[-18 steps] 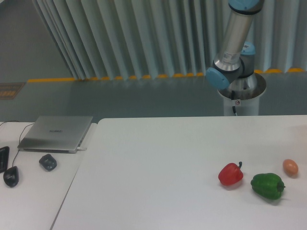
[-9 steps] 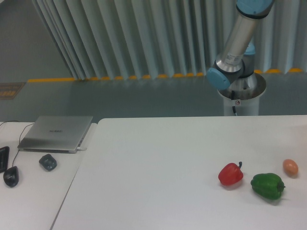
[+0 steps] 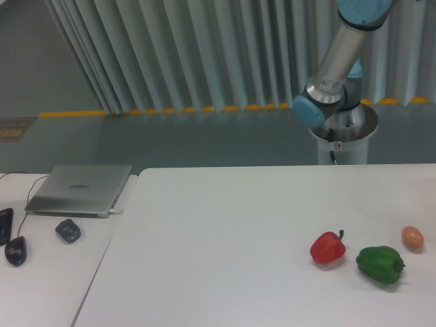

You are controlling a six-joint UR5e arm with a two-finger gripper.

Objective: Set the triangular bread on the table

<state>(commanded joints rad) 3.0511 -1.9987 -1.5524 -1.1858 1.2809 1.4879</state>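
1. Looking across the near side of the counter, I see a green pepper closest to the front at the right, a red pepper just beside it on its left, and a small orange-brown egg-shaped item a little behind the green one.
2. Left of the counter stands a narrower desk with a mouse, a small dark object and a closed laptop.
3. Farther back, my arm rises from its pedestal and leaves the top of the view.
4. My fingers are out of frame, so I cannot tell whether they are spread, pressed together, or pinching anything.
5. No triangular bread shows anywhere here, so I cannot describe its look; it may be lying out of sight.
6. To do this step well, I judge I should have my fingers open as I lower them to the bread, and close them only once it is between them.
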